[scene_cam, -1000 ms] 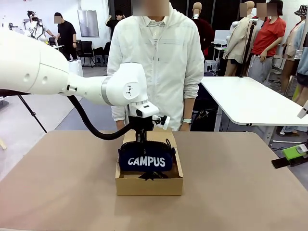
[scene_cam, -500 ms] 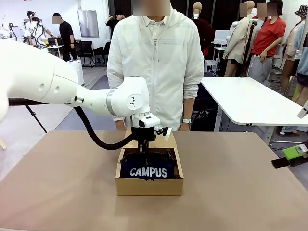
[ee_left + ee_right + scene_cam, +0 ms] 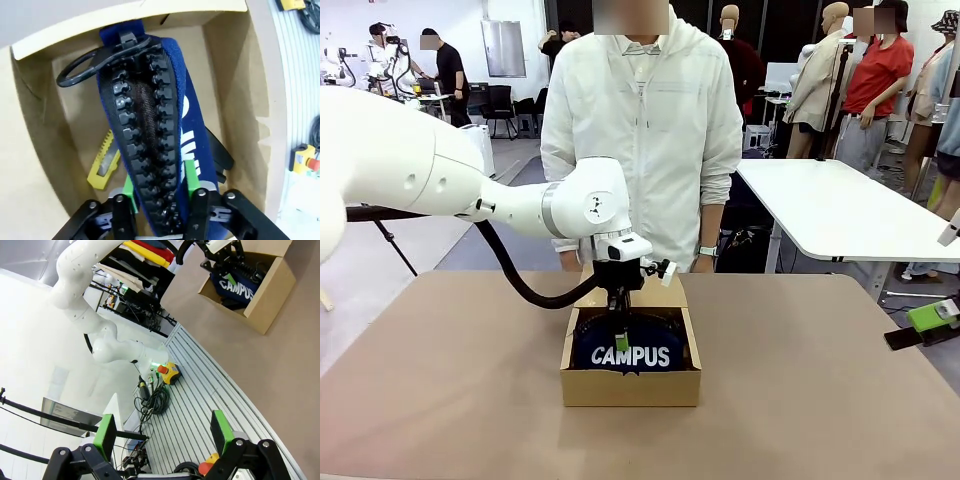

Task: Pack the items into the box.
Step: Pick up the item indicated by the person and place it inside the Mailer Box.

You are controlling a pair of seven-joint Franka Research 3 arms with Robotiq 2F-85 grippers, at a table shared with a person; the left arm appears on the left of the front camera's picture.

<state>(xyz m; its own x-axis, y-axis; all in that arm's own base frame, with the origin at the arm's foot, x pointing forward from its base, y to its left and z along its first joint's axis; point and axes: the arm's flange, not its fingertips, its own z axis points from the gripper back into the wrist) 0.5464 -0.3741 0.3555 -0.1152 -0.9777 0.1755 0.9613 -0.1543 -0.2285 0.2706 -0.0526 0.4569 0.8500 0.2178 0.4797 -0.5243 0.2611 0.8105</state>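
Note:
The navy pouch (image 3: pixel 632 353) with white "CAMPUS" lettering stands on its edge inside the brown cardboard box (image 3: pixel 630 386), zipper up. My left gripper (image 3: pixel 618 336) reaches down over it. In the left wrist view its green pads (image 3: pixel 190 176) flank the pouch's (image 3: pixel 150 120) zipper ridge, jaws parted a little: open. Beside the pouch on the box floor (image 3: pixel 80 125) lie the yellow utility knife (image 3: pixel 106 162) and a black stapler (image 3: pixel 220 156), partly hidden. My right gripper (image 3: pixel 922 328) stands open and holds nothing, far off at the table's right edge.
A person in a white jacket (image 3: pixel 645 130) stands right behind the box, arms down. The box's flap lid (image 3: pixel 655 290) stands open on the far side. Bare brown tabletop (image 3: pixel 820 400) lies on both sides of the box. A white table (image 3: pixel 840 210) stands behind at right.
My left gripper came down with the pouch, which sank from above the rim into the box. Its jaws have parted and a green pad now shows.

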